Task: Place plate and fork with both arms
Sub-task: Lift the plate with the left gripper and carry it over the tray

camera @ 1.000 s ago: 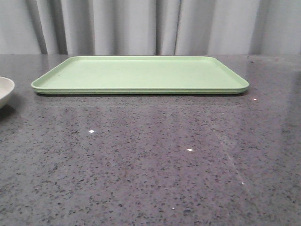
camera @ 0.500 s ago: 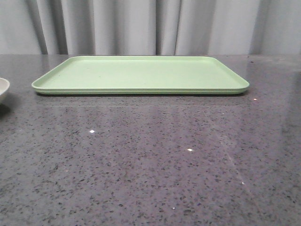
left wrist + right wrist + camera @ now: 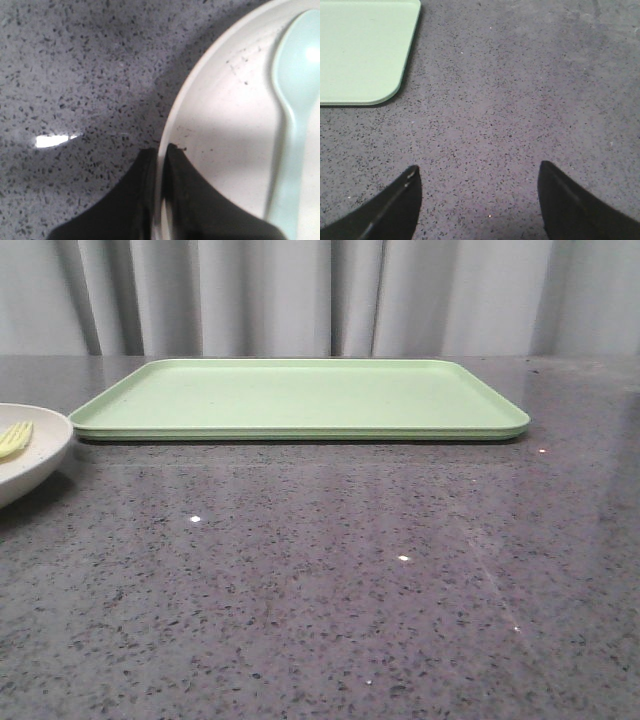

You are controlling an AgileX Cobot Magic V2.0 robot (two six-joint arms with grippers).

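The plate (image 3: 235, 115) – at nine o'clock of the tray (image 3: 300, 395), fork (image 3: 14, 438) and spoon (image 3: 295, 100) inside – is pinched at its rim by the left gripper (image 3: 161, 156), the right gripper (image 3: 477, 172) is held wide and empty, and a tilt could spill the cutlery

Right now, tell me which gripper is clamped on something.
The left gripper: its fingers pinch the plate rim, one inside, one outside. The right gripper hangs wide open over bare table, holding nothing.

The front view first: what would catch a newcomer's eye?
A big light-green tray lies flat at the back of the speckled grey table. At the left edge a cream plate shows a yellow fork; the left gripper pinches its rim, beside a pale blue spoon.
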